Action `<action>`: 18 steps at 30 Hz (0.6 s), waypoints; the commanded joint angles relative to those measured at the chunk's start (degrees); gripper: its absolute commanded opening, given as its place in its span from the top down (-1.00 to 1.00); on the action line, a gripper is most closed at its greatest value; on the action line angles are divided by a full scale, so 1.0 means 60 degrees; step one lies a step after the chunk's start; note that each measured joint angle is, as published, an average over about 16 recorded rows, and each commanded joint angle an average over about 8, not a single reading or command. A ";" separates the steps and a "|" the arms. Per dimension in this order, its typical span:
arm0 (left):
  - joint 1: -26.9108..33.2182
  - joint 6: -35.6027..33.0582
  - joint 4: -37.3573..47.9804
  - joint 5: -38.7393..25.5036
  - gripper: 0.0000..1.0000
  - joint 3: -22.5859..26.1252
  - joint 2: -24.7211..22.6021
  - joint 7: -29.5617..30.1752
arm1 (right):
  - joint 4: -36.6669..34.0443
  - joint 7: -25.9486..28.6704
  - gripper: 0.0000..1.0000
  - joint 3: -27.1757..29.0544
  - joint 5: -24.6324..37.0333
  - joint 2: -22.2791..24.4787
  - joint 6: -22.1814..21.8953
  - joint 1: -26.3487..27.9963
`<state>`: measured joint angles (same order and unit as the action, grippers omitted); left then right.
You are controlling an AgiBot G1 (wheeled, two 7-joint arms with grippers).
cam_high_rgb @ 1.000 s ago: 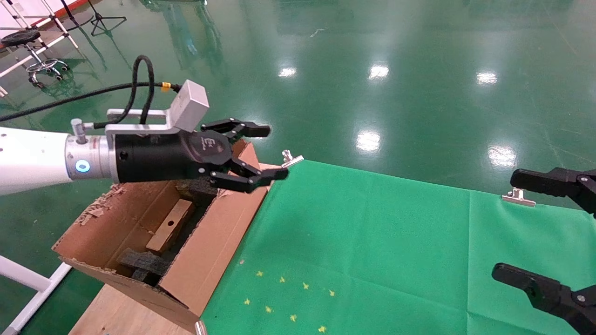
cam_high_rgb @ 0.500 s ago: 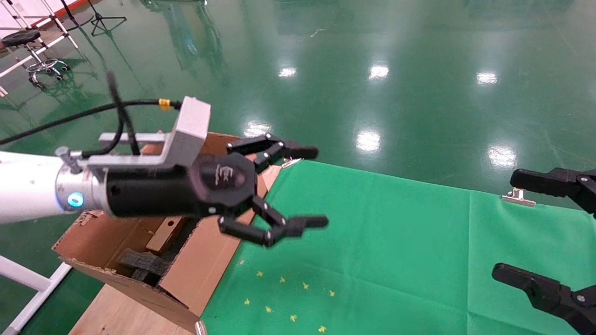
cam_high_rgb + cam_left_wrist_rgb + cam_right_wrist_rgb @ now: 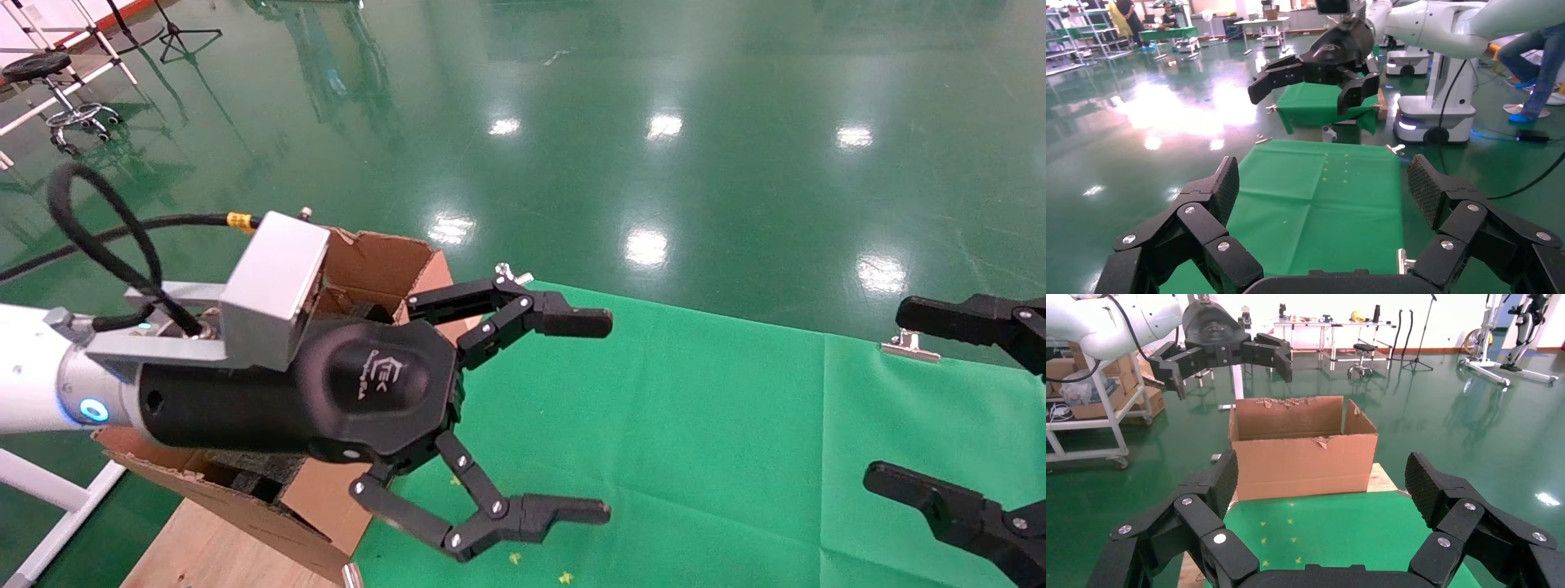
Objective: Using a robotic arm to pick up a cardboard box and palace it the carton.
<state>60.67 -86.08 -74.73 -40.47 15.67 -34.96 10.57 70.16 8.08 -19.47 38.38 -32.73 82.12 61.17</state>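
Left gripper [image 3: 584,416] raised, jaws spread wide and empty, right gripper [image 3: 972,400] raised too, jaws apart

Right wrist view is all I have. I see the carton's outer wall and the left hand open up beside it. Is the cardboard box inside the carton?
Observer: Cannot tell. In the head view the left hand and its arm cover most of the carton opening, and no cardboard box shows.
Operator: Is anything visible inside?
Observer: Yes, some black foam shows at the carton's near end, under the arm.
Operator: Where do the left fingers point?
Observer: Out over the green cloth, spread and empty. The right hand is parked open at the cloth's right edge.
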 commanded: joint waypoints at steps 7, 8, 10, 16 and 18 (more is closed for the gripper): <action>0.0049 0.0022 0.0071 -0.0076 -1.00 0.0015 0.0002 0.0008 | 0.0000 0.0000 -1.00 0.0000 0.0000 0.0000 0.0000 0.0000; 0.0058 0.0026 0.0083 -0.0090 -1.00 0.0019 0.0002 0.0009 | 0.0000 0.0000 -1.00 0.0000 0.0000 0.0000 0.0000 0.0000; 0.0073 0.0033 0.0102 -0.0114 -1.00 0.0026 0.0001 0.0013 | 0.0000 0.0000 -1.00 0.0000 0.0000 0.0000 0.0000 0.0000; 0.0106 0.0049 0.0146 -0.0167 -1.00 0.0040 -0.0002 0.0019 | 0.0000 0.0000 -1.00 0.0000 0.0000 0.0000 -0.0001 0.0000; 0.0114 0.0053 0.0159 -0.0181 -1.00 0.0044 -0.0003 0.0021 | 0.0000 0.0000 -1.00 0.0000 0.0000 0.0000 0.0000 0.0000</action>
<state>61.35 -85.77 -73.80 -41.54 15.92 -34.98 10.70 70.16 8.08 -19.47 38.38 -32.73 82.12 61.17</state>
